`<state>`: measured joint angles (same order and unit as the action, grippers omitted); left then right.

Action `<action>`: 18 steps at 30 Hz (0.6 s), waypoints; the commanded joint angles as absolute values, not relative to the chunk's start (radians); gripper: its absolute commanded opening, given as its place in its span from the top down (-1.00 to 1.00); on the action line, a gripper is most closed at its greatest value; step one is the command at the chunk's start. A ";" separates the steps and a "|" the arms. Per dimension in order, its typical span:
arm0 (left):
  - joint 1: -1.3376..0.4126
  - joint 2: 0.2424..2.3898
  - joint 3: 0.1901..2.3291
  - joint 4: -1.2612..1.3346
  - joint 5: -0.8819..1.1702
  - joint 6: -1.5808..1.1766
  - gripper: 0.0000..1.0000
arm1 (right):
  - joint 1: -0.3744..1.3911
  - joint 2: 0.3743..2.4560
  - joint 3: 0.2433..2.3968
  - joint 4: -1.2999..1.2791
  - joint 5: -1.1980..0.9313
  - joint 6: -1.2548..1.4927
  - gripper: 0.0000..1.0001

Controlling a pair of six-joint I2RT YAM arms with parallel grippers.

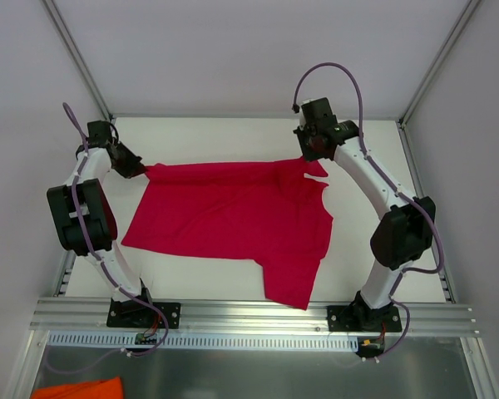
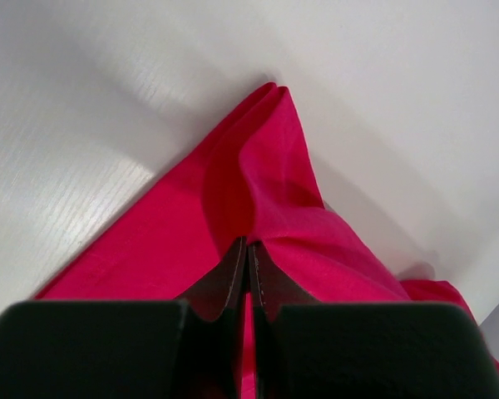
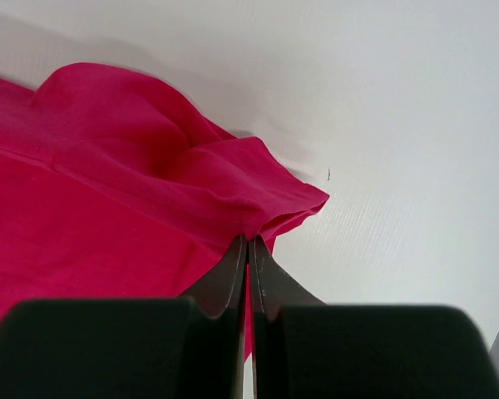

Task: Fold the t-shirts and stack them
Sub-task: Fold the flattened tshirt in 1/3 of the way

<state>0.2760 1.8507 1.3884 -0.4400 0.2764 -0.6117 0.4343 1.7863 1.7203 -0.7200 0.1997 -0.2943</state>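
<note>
On the white table (image 1: 200, 137), red t-shirt (image 1: 233, 220) lies spread mostly flat. Left claw (image 1: 141, 169) pinched tight on its far-left corner. Right claw (image 1: 310, 155) clamped on its far-right corner, fabric bunched there.

No lettering, label, brand mark, number or sign can be read on the t-shirt (image 1: 233, 220), on the table (image 1: 216, 137) or on the aluminium rail (image 1: 249, 312).

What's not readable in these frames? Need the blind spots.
1. Top external: where the left gripper and right gripper meet the t-shirt, hidden by their wrists.
2. Wrist views: fabric depth between the fingers, hidden by the fingers themselves.
3. Top external: orange item, cut off by the bottom edge; unidentifiable.
</note>
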 commanded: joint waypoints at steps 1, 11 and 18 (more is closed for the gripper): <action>0.281 1.789 1.364 -0.440 0.226 -0.615 1.00 | 0.448 1.715 1.726 -0.736 0.236 -0.313 0.98; 0.282 1.786 1.344 -0.459 0.153 -0.647 1.00 | 0.526 1.614 1.568 -0.770 0.262 -0.253 0.98; 0.290 1.767 1.359 -0.462 0.129 -0.663 1.00 | 0.545 1.554 1.473 -0.787 0.273 -0.242 0.98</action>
<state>0.2768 1.8267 1.3468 -0.4576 0.1730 -0.6472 0.5411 1.6268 1.4967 -0.7692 0.2279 -0.2546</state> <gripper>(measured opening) 0.008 0.019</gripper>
